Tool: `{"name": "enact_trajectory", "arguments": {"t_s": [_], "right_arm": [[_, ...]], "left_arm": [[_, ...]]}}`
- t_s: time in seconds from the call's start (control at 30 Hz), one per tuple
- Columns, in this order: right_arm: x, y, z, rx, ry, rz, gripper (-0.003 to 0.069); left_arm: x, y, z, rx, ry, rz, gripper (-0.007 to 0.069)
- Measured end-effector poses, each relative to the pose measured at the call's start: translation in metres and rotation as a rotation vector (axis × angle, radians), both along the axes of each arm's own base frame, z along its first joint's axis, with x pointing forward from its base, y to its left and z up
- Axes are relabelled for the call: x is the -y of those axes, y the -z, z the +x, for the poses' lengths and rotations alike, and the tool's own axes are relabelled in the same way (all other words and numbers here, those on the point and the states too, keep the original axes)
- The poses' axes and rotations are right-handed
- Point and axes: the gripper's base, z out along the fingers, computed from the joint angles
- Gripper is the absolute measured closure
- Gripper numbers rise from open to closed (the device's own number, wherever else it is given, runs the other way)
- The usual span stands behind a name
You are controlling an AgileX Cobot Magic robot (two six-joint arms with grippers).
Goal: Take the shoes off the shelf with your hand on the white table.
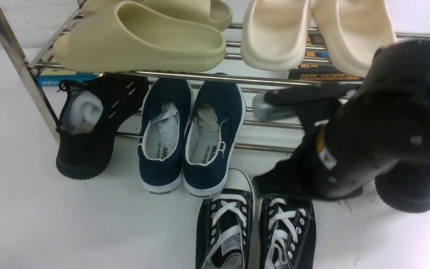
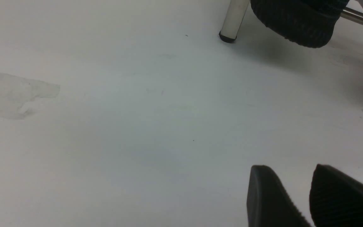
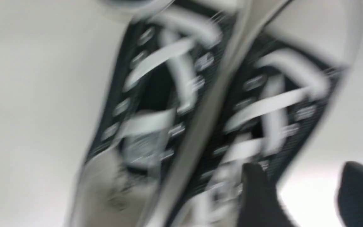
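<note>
— What's on the desk (image 1: 32, 224)?
— The black canvas sneakers (image 1: 224, 228), side by side, just before the shelf (image 1: 274, 80).
— And the shelf?
— Top rails: olive slides (image 1: 140, 41), cream slides (image 1: 278, 33). Lower rails: navy slip-ons (image 1: 192, 142), a black knit shoe (image 1: 95, 123), heels past the front rail.

High up ahead of you sit olive foam slides (image 1: 140, 41) and, to their right, cream foam slides (image 1: 276, 33). Below stand navy slip-ons (image 1: 205, 175) marked WARRIOR, stuffed with paper, heels toward you. A black knit shoe (image 1: 92, 127) stands left of them, another black knit shoe (image 1: 409, 190) far right.
</note>
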Motion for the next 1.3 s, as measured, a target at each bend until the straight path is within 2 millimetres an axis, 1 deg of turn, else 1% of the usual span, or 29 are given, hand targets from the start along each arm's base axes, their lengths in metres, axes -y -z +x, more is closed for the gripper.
{"name": "enact_trajectory", "arguments": {"t_s": [0.07, 0.13, 0.17, 0.2, 0.23, 0.27, 0.37, 0.4, 0.43, 0.47, 0.53, 0.57, 0.67, 0.7, 0.73, 0.77, 0.83, 0.87, 0.9, 1.0, 1.17, 1.3], "right_arm": [[0.019, -0.003, 0.018, 0.005, 0.037, -0.031, 0.0470], [0.043, -0.003, 0.036, 0.018, 0.103, -0.061, 0.0596], [0.051, -0.004, 0.043, 0.031, 0.130, -0.068, 0.0631], [0.055, -0.004, 0.046, 0.034, 0.144, -0.070, 0.0638], [0.064, -0.004, 0.052, 0.051, 0.171, -0.077, 0.0662], [0.079, -0.006, 0.065, 0.094, 0.217, -0.077, 0.0672], [0.101, -0.006, 0.087, 0.176, 0.254, -0.062, 0.0674], [0.107, -0.005, 0.093, 0.192, 0.263, -0.058, 0.0674], [0.109, -0.004, 0.096, 0.199, 0.266, -0.056, 0.0674], [0.114, 0.005, 0.106, 0.193, 0.281, -0.048, 0.0673], [0.115, 0.010, 0.112, 0.199, 0.282, -0.045, 0.0673], [0.114, 0.019, 0.123, 0.220, 0.273, -0.043, 0.0673], [0.111, 0.030, 0.138, 0.262, 0.245, -0.058, 0.0670], [0.111, 0.030, 0.139, 0.264, 0.243, -0.060, 0.0670], [0.108, 0.034, 0.149, 0.276, 0.233, -0.076, 0.0667], [0.107, 0.034, 0.152, 0.279, 0.229, -0.081, 0.0665], [0.104, 0.034, 0.165, 0.301, 0.222, -0.095, 0.0662], [0.103, 0.033, 0.167, 0.304, 0.222, -0.096, 0.0662], [0.101, 0.029, 0.177, 0.328, 0.220, -0.101, 0.0659], [0.096, 0.020, 0.193, 0.359, 0.227, -0.099, 0.0657], [0.089, 0.021, 0.206, 0.269, 0.243, -0.131, 0.0656], [0.084, 0.014, 0.205, 0.233, 0.251, -0.133, 0.0656]], "left_arm": [[0.000, 0.000, 0.000, 0.000, 0.000, 0.000, 0.0385], [0.000, 0.000, 0.000, 0.000, 0.000, 0.000, 0.0385], [0.000, 0.000, 0.000, 0.000, 0.000, 0.000, 0.0385], [0.000, 0.000, 0.000, 0.000, 0.000, 0.000, 0.0385], [0.000, 0.000, 0.000, 0.000, 0.000, 0.000, 0.0385], [0.000, 0.000, 0.000, 0.000, 0.000, 0.000, 0.0385], [0.000, 0.000, 0.000, 0.000, 0.000, 0.000, 0.0385], [0.000, 0.000, 0.000, 0.000, 0.000, 0.000, 0.0385], [0.000, 0.000, 0.000, 0.000, 0.000, 0.000, 0.0385], [0.000, 0.000, 0.000, 0.000, 0.000, 0.000, 0.0385], [0.000, 0.000, 0.000, 0.000, 0.000, 0.000, 0.0385], [0.000, 0.000, 0.000, 0.000, 0.000, 0.000, 0.0385], [0.000, 0.000, 0.000, 0.000, 0.000, 0.000, 0.0385], [0.000, 0.000, 0.000, 0.000, 0.000, 0.000, 0.0385], [0.000, 0.000, 0.000, 0.000, 0.000, 0.000, 0.0385], [0.000, 0.000, 0.000, 0.000, 0.000, 0.000, 0.0385], [0.000, 0.000, 0.000, 0.000, 0.000, 0.000, 0.0385], [0.000, 0.000, 0.000, 0.000, 0.000, 0.000, 0.0385], [0.000, 0.000, 0.000, 0.000, 0.000, 0.000, 0.0385], [0.000, 0.000, 0.000, 0.000, 0.000, 0.000, 0.0385], [0.000, 0.000, 0.000, 0.000, 0.000, 0.000, 0.0385], [0.000, 0.000, 0.000, 0.000, 0.000, 0.000, 0.0385]]}}
